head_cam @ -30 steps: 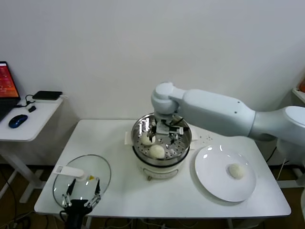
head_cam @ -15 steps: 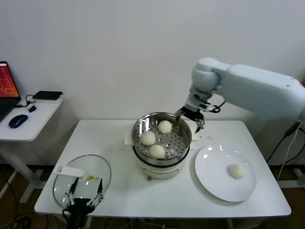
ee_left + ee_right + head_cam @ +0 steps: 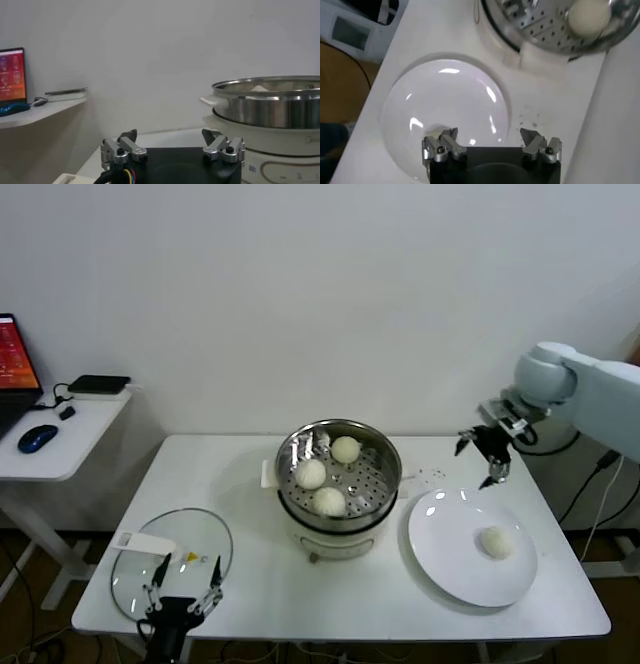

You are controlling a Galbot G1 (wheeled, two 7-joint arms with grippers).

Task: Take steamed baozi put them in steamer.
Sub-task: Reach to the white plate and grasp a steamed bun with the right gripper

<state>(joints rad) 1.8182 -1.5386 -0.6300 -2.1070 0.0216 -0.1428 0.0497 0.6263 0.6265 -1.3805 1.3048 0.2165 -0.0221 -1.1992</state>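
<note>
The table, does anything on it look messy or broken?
Nothing looks broken, but a few small specks lie on the table between the steamer and the plate. Three baozi sit in the steamer, one more waits on the white plate, and the glass lid lies flat near the left gripper. The right gripper, fingers open, hovers by the plate.

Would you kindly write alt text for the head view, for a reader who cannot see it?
Three steamed baozi sit in the steamer at the middle of a white table, and a fourth baozi lies on a white plate to its right. The open, empty right gripper hovers above the plate's far edge; the open left gripper is over a glass lid at the table's front left.
</note>
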